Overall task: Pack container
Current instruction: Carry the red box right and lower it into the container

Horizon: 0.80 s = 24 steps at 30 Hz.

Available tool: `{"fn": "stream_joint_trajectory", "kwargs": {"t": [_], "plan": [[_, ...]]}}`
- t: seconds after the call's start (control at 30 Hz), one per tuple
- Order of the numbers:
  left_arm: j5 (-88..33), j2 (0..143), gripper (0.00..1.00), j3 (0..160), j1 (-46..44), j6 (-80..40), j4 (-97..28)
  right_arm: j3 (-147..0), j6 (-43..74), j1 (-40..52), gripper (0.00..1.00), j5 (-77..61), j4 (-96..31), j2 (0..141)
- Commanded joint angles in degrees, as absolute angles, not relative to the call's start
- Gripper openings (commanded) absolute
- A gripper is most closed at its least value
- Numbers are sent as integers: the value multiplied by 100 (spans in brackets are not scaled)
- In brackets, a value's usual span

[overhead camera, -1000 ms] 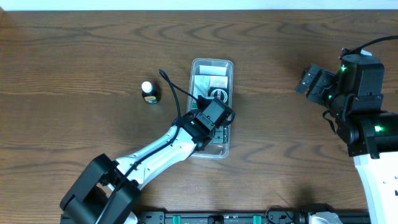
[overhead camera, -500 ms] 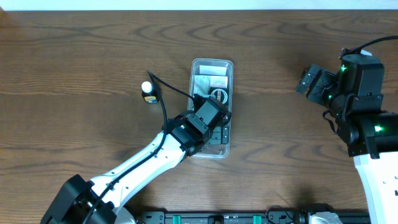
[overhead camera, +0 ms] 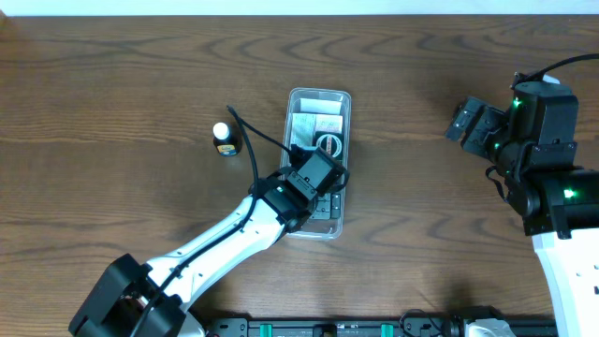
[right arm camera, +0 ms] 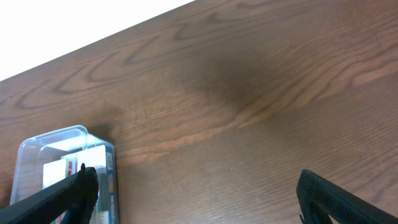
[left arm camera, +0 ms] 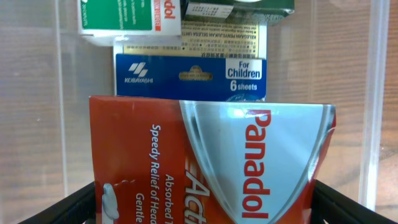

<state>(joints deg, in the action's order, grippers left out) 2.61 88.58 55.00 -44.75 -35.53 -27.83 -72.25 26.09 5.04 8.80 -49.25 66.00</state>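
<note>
Left wrist view: the left gripper (left arm camera: 205,198) holds the Panadol box (left arm camera: 211,155) inside the container (overhead camera: 319,92), at mid-table. I would lower it flat beside the blue box (left arm camera: 189,76), between the walls, then release. Right gripper (right arm camera: 193,186) is wide, empty.

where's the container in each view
Overhead: the container is at picture centre, long side running top to bottom.
Left wrist: its clear walls run up both sides of the Panadol box.
Right wrist: its corner shows at lower left.
Shared landmark: the wood-grain table.
</note>
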Motion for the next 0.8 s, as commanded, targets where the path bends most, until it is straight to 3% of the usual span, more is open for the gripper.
{"fn": "stream_joint_trajectory", "kwargs": {"t": [0.0,0.1,0.2,0.53,0.77], "plan": [[410,8986,89,5575,-4482,-3459,-2709,-7234,2628,436,99,899,-4934,6600],[375,9072,90,5575,-4482,-3461,-2696,-7234,2628,436,99,899,-4934,6600],[314,9091,100,5575,-4482,-3459,-2692,-7231,2628,436,99,899,-4934,6600],[305,9052,98,5581,-4464,-3415,-2346,-7231,2628,436,99,899,-4934,6600],[309,8259,100,5800,-3975,-2998,-2432,-7234,2628,436,99,899,-4934,6600]]}}
